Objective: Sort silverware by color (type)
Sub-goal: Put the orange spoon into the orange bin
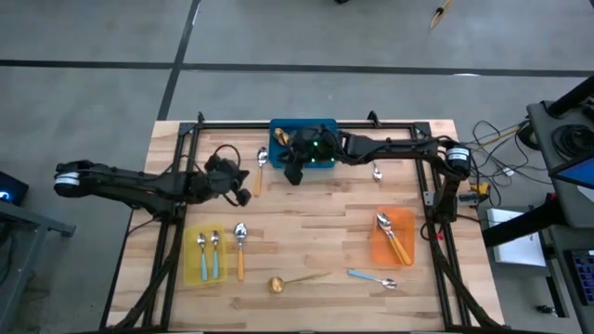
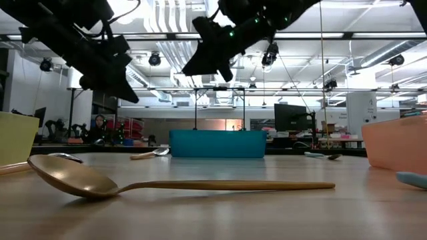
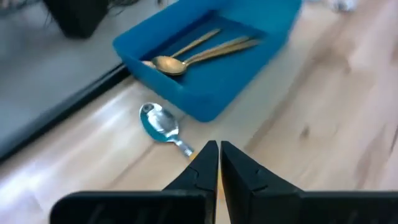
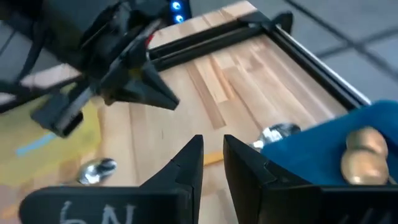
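My left gripper (image 1: 243, 192) (image 3: 219, 163) is shut and empty, raised above the table over the orange handle of a silver-bowled spoon (image 1: 261, 165) (image 3: 160, 122) that lies flat beside the blue bin (image 1: 303, 139) (image 3: 249, 62). Gold spoons (image 3: 199, 53) lie in that bin. My right gripper (image 1: 295, 173) (image 4: 213, 155) hovers off the table at the bin's near edge, its fingers a narrow gap apart and empty. More spoons lie flat on the table: orange-handled (image 1: 240, 249), gold (image 1: 292, 280) (image 2: 100, 183), blue-handled (image 1: 373, 277), and a small one (image 1: 378, 172).
A yellow bin (image 1: 194, 269) at near left holds two blue-handled spoons (image 1: 208, 252). An orange bin (image 1: 406, 223) at near right holds orange-handled spoons (image 1: 393, 237). A black frame (image 1: 186, 139) borders the table. Bare wood lies in the middle (image 1: 316, 223).
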Available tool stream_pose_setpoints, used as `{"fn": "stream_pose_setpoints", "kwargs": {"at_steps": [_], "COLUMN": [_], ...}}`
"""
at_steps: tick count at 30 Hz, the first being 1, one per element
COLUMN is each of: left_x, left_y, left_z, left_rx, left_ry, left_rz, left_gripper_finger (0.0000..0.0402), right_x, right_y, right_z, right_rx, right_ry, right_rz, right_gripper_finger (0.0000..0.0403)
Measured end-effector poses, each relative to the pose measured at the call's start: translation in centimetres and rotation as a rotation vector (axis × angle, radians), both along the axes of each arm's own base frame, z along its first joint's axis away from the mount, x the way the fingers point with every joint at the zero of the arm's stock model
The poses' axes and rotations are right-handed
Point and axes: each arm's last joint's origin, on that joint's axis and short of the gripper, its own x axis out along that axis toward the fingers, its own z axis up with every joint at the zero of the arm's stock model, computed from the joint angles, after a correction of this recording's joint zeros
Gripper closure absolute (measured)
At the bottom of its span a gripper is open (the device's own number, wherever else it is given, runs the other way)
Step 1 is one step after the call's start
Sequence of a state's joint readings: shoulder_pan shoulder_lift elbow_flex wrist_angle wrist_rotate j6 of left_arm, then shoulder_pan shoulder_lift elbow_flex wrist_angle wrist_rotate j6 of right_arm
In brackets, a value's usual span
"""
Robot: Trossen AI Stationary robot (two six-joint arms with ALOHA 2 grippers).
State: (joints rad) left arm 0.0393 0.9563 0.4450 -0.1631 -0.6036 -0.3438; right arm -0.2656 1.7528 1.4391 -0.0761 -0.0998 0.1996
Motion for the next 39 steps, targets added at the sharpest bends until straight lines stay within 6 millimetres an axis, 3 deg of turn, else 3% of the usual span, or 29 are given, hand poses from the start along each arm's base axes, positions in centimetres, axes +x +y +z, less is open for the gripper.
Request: {"fn": "stream_pose_setpoints", "kwargs": {"at_steps": [7,9,15,24,28,34,39], "left_x": [-0.6,-0.9,-2.5,-4.6,-5.4,-6.3,-6.7], "left_y": [-0.8,-0.8,-0.9,-0.9,-0.9,-1.0,-1.0], "left_z": [1.1,1.4,2.1,6.6,7.6,7.8,8.0], "left_rx": [0.210,0.249,0.298,0.392,0.360,0.272,0.229], "left_ry": [0.165,0.162,0.153,-0.123,-0.214,-0.296,-0.347], "left_rz": [-0.512,-0.576,-0.594,-0.503,-0.471,-0.430,-0.409], "left_gripper_finger": [0.0401,0.0401,0.0402,0.0401,0.0401,0.0401,0.0401], "right_x": [2.2,2.9,4.6,7.4,8.8,10.8,12.4], "right_y": [-0.1,0.3,2.2,5.3,6.0,6.1,5.7], "right_z": [1.7,2.3,1.4,-1.0,-2.6,-6.1,-8.5], "right_rx": [0.083,0.102,0.201,0.315,0.344,0.365,0.268], "right_ry": [0.055,0.049,0.129,0.232,0.245,0.280,0.270], "right_rz": [-0.111,-0.131,-0.194,-0.346,-0.370,-0.422,-0.515], "right_gripper_finger": [0.0377,0.0384,0.0392,0.0390,0.0390,0.0390,0.0390]}}
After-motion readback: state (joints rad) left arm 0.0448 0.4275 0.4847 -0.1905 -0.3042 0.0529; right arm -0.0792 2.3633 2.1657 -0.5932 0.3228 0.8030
